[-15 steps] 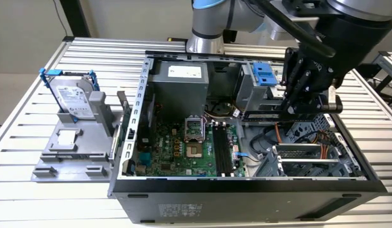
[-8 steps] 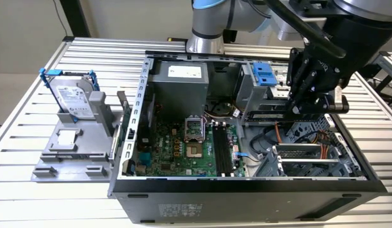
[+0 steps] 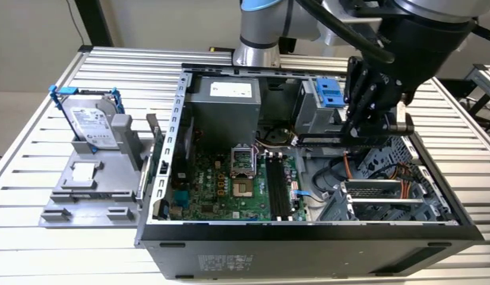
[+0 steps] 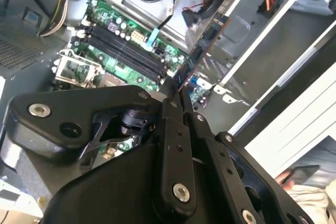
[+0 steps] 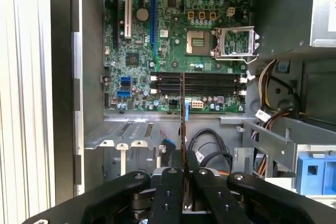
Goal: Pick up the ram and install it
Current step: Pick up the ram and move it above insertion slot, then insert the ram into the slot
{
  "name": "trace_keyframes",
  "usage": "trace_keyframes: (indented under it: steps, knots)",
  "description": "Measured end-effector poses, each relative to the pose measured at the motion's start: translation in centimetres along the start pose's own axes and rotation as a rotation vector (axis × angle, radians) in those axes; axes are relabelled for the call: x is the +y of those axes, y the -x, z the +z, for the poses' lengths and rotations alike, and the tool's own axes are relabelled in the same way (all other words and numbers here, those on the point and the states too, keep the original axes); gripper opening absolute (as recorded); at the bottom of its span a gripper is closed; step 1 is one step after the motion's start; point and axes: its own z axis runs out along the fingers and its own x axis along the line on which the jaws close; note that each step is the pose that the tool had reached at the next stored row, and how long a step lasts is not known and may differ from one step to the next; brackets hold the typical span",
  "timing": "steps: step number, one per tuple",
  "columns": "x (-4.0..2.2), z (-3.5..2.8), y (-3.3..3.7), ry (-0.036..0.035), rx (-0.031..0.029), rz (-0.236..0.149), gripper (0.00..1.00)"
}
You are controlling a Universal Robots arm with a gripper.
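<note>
Slatted aluminium table (image 3: 23, 172), open black PC tower (image 3: 308, 246) on it. Black gripper (image 3: 360, 135) pinches the flat dark ram stick (image 3: 324, 141) mid-air, 1 o'clock of the long black motherboard slots (image 3: 278, 190) and crosswise; I'd reckon it wants lining up parallel before pressing.

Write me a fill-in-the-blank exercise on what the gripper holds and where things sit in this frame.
1. The gripper is ____ on the ram.
2. The ram hangs above the open computer case, not yet seated in the black ____ of the motherboard.
3. The silver hard drive stands outside the computer case, on the exterior view's ____.

Missing words: shut; slots; left.
</note>
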Motion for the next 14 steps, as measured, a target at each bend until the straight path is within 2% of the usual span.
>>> trace_keyframes:
  steps: [3,14]
  knots:
    - [0.19,0.07,0.32,-0.0001,-0.0001,0.007,0.00]
    - [0.22,0.16,1.61,-0.0009,-0.0003,0.031,0.00]
